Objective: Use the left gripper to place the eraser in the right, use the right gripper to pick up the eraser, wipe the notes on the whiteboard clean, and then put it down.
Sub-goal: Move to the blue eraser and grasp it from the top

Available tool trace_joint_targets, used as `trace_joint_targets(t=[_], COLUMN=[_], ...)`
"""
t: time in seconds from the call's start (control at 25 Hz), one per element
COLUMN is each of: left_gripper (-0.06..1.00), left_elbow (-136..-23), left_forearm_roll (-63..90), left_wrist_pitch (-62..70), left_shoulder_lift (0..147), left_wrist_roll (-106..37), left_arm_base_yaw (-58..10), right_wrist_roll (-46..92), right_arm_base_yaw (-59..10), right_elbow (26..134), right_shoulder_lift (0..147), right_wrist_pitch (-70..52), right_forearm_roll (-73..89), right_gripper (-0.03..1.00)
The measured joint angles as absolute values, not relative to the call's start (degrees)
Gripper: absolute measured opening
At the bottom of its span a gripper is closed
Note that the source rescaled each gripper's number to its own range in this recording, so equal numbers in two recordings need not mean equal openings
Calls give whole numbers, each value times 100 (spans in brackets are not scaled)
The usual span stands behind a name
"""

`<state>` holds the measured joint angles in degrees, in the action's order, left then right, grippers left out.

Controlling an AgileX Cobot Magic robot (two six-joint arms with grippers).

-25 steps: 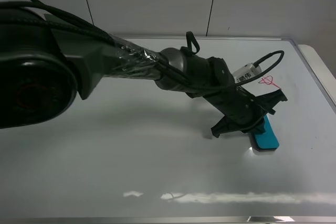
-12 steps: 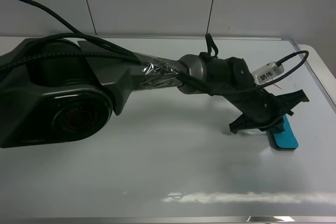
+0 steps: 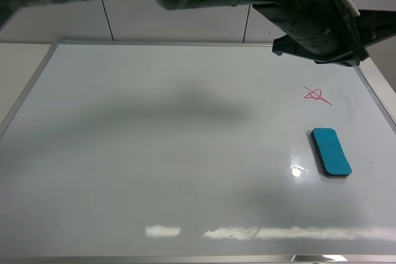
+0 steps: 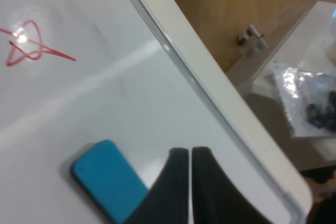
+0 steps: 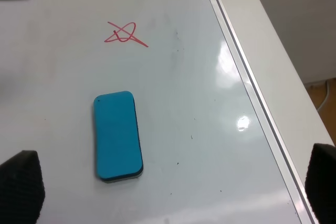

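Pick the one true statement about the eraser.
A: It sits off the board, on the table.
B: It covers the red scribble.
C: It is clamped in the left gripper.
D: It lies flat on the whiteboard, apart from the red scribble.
D: the eraser lies flat on the whiteboard, with bare board between it and the notes, and nothing grips it.

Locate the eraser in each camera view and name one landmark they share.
Exterior high: eraser on the whiteboard's right side, below the notes.
Left wrist: eraser partly hidden behind the shut left fingers.
Right wrist: eraser ahead of the open right fingers, untouched.
Shared landmark: the red notes nearby.
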<state>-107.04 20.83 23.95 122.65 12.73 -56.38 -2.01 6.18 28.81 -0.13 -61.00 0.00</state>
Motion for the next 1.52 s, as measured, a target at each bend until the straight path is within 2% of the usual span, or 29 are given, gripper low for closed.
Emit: trace_joint_targets(t=[0.28,0.48,0.64,0.72,0.76,0.8,0.92,0.96,1.0,1.04,1.24,1.52], left_gripper=[0,0,1,9,17,28,76,76,87,93,99,100], left_elbow=[-7796,-5795,-4731,-4346,-4170,-4021,-3696,-3696,-3618,-3566,-3503,-3496], left_forearm_roll=[1103,144,-159,-192,-198,-197,-197,-197,-186,-173,-169,-529], left_wrist_pitch=[1429,782,986,1247,1393,1531,1810,1810,1889,1970,3156,4876], left_shoulder_lift=[10150,8419,6995,6341,5979,5614,4574,4574,4207,3839,1954,714], left_wrist_roll=[-598,-1029,-1066,-1067,-1067,-1067,-979,-979,-850,-730,-377,177], left_arm_base_yaw=[-5158,-4520,-3803,-3430,-3233,-3040,-2554,-2554,-2408,-2307,-2027,-2022], right_wrist_roll=[-201,-201,-201,-201,-201,-201,-201,-201,-201,-201,-201,-201], right_arm_base_yaw=[618,618,618,618,618,618,618,618,618,618,618,618], right_elbow=[2881,2881,2881,2881,2881,2881,2881,2881,2881,2881,2881,2881], right_shoulder_lift=[-13,-13,-13,-13,-13,-13,-13,-13,-13,-13,-13,-13], right_wrist_pitch=[-6100,-6100,-6100,-6100,-6100,-6100,-6100,-6100,-6100,-6100,-6100,-6100], right_forearm_roll=[0,0,0,0,0,0,0,0,0,0,0,0], right_gripper=[100,100,100,100,100,100,100,100,100,100,100,100])
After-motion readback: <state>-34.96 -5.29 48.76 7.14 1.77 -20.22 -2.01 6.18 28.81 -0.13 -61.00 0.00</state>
